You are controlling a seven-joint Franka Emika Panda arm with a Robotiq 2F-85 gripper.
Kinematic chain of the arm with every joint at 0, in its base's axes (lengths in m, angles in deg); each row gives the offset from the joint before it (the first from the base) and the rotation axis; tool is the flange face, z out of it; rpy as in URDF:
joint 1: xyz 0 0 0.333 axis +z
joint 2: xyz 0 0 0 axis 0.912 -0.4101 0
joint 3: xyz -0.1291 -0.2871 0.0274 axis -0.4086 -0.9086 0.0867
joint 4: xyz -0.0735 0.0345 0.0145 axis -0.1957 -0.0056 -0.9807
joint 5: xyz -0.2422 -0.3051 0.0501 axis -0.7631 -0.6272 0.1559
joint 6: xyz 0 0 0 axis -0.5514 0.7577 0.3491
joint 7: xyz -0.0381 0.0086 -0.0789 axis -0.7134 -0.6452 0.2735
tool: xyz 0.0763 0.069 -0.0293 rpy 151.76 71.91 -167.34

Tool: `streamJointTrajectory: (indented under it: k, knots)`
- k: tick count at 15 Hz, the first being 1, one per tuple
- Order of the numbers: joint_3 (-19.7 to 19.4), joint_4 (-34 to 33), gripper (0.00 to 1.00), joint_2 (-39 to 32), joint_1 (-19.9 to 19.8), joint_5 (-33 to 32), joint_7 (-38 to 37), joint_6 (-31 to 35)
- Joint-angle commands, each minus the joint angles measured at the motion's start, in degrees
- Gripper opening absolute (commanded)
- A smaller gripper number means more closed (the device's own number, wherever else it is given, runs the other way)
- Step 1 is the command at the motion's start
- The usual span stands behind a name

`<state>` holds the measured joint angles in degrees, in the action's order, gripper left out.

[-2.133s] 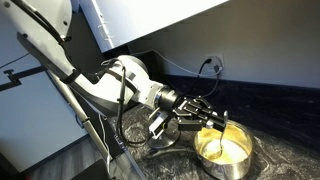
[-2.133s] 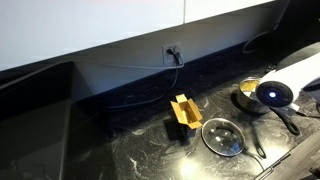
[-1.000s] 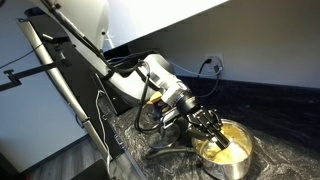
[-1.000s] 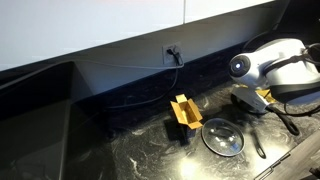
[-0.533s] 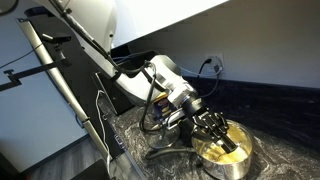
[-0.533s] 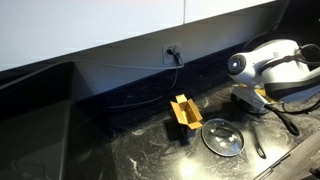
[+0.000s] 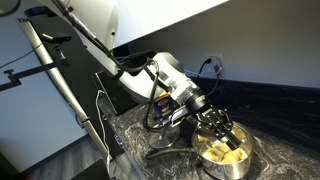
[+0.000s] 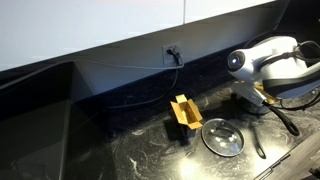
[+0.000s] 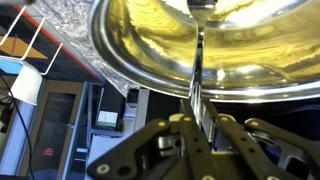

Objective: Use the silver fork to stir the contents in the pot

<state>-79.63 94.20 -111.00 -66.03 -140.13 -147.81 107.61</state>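
Silver fork point(image 9: 197, 75) stands nearly upright, its thin handle pinched between the closed-in jaws of the gripper point(image 9: 197, 122), as the wrist view shows from close up. Its far end reaches down into the pot point(image 9: 130, 70), a shiny round metal pan with a golden inside. In an exterior view the gripper point(image 7: 222, 132) hangs just over the pot point(image 7: 240, 168), with its fingers pointing down at the contents point(image 7: 225, 153), pale yellow and lumpy (the fork itself is too thin to pick out there). The pot sits on a dark marbled countertop point(image 8: 130, 150). Further along the counter lie a round glass lid point(image 8: 222, 136) and a yellow-brown holder point(image 8: 182, 110), near the white robot arm point(image 8: 265, 60).
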Motion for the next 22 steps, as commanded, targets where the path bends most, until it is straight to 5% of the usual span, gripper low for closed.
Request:
streamJointTrajectory:
  k: [1,9,22]
  knots:
    - [-0.6,-1.0,0.04,0.1,0.7,0.1,-0.6,1.2]
    - [-0.3,-1.4,0.04,-0.5,1.9,-0.8,0.0,3.0]
    - [-1.3,-2.5,0.04,-2.3,3.0,-10.5,-3.0,-5.1]
